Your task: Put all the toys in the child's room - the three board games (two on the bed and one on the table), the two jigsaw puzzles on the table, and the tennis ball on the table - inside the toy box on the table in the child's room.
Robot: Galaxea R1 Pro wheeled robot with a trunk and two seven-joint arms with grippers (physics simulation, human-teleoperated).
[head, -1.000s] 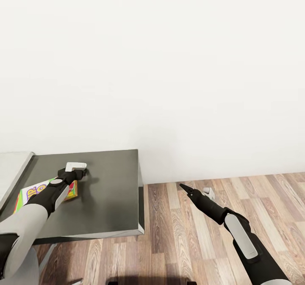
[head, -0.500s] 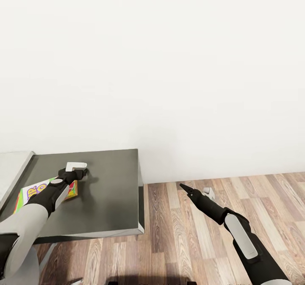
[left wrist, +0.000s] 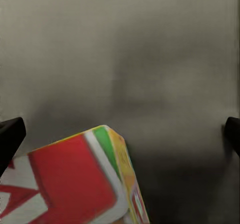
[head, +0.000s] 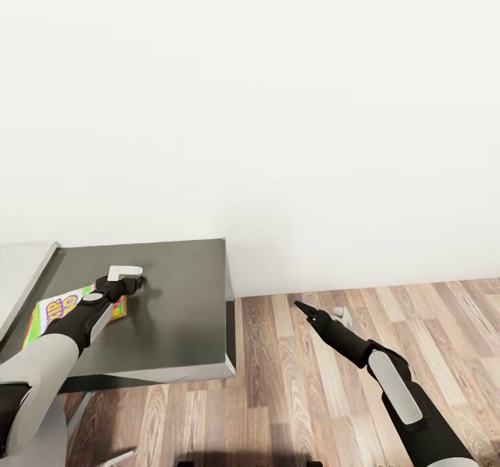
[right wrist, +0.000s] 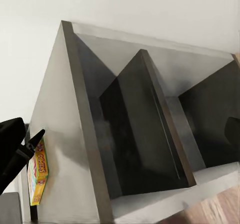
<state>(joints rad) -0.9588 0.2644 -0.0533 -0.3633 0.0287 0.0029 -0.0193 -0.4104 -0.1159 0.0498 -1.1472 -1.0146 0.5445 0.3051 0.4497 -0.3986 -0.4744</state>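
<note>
My view has tipped: the low cabinet point(head: 173, 300) sits slightly higher in frame, and more of the board game point(head: 59, 309) shows behind my left claw point(head: 128, 276).

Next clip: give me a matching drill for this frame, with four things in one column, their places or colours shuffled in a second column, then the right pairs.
Column one
1. board game
2. left tool
3. right tool
4. cabinet

Column two
A. over the wooden floor, beside the cabinet
B. dark grey top, standing against the white wall
C. lying on the cabinet top
D. open, above the cabinet top, just past the game

Pairs: 1-C, 2-D, 3-A, 4-B
</note>
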